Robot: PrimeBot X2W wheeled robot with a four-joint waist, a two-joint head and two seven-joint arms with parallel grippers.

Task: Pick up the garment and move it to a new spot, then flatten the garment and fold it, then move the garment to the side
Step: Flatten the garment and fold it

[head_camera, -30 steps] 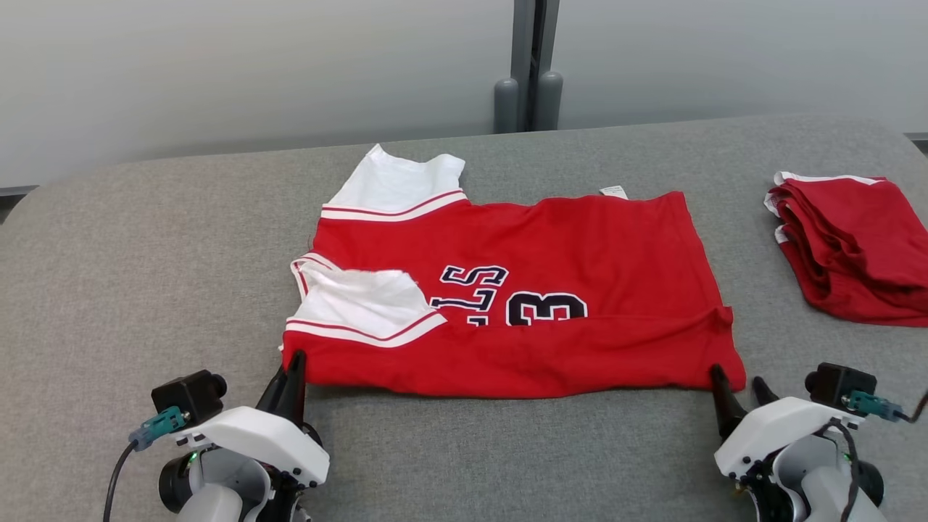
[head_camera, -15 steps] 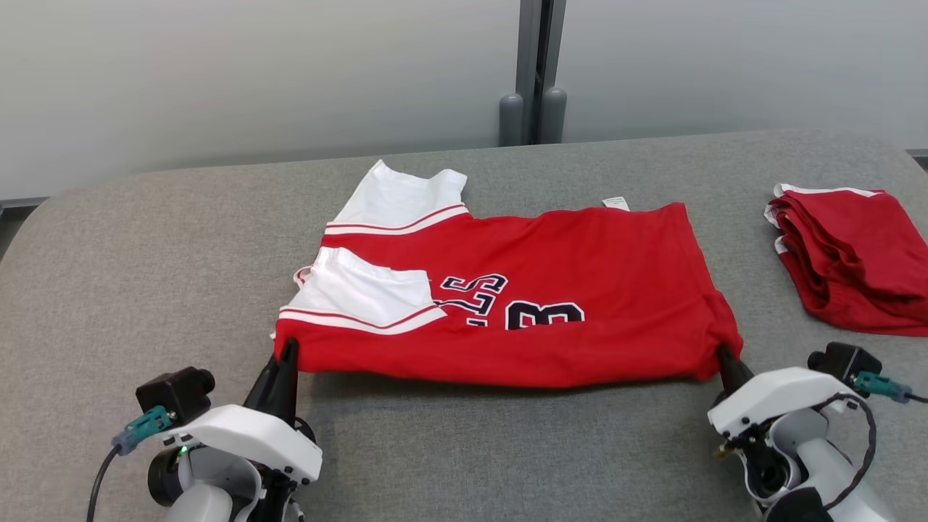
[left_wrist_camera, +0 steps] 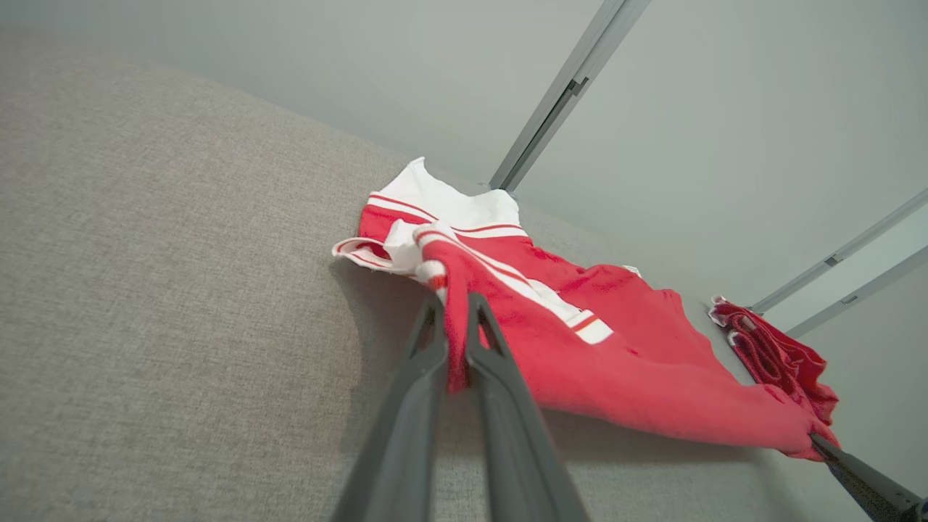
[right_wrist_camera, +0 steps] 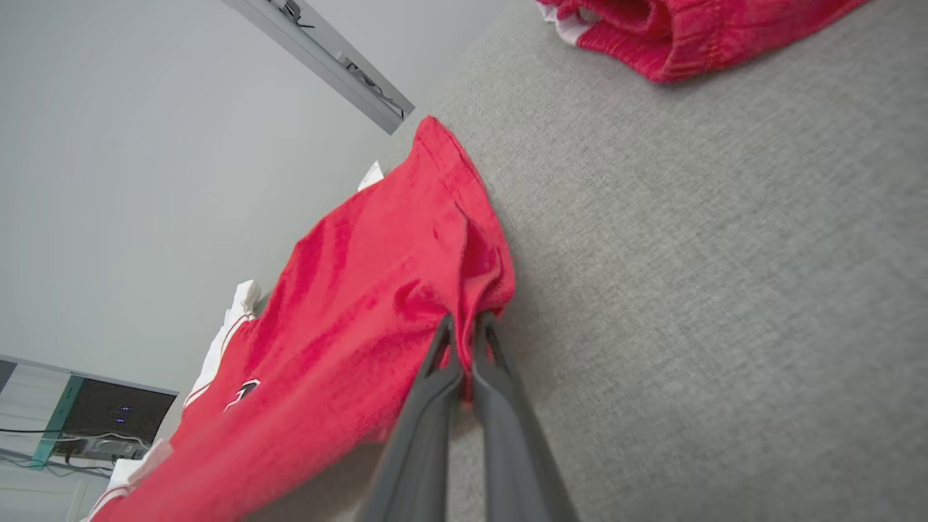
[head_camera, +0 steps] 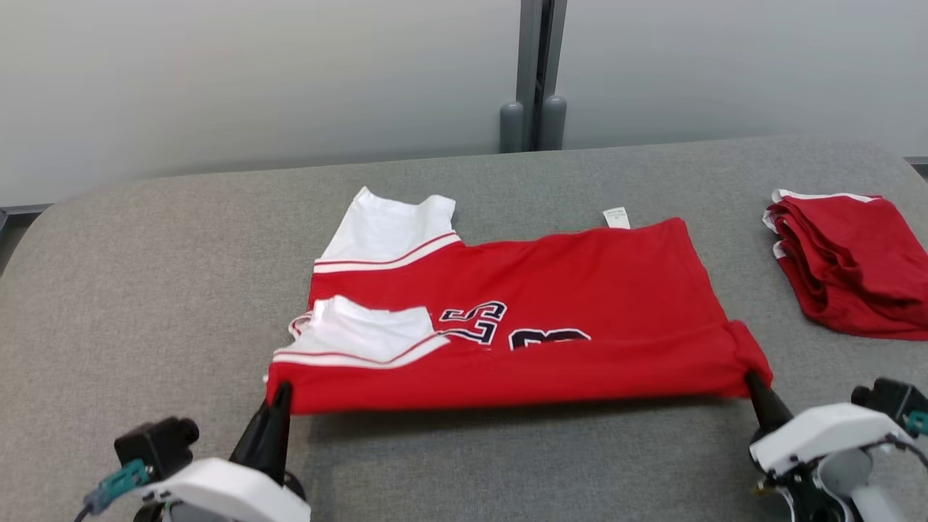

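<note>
Head view: looking down on a red-and-white mesh basketball jersey (head_camera: 580, 290) with dark lettering, spread sideways across the middle of a grey fabric-covered table (head_camera: 145, 275). Near edge raised a little off the cloth, with a shadow beneath it. At the near left corner, just below the white sleeve panel, the left gripper (head_camera: 281, 393), dark fingers clenched together on the jersey's edge. At the near right corner, the right gripper (head_camera: 754, 380), fingers likewise pinched onto the red fabric. Near edge drawn straight between the two. At the far edge, a small white label (head_camera: 616, 217) sticking out. Well apart to the right, a folded pile of red garments with white trim (head_camera: 855, 268). Behind the table, a pale wall with a grey upright post (head_camera: 535, 72).

Left wrist view: looking along two dark fingers clamped on a fold of red cloth and white stripe. Rest of the jersey sagging away to the right, its other corner held by a dark fingertip at the lower right. Folded pile beyond.

Right wrist view: fingers shut tight on a bunched red corner, jersey running off to the lower left. Folded pile at the top edge, apart from the jersey.
</note>
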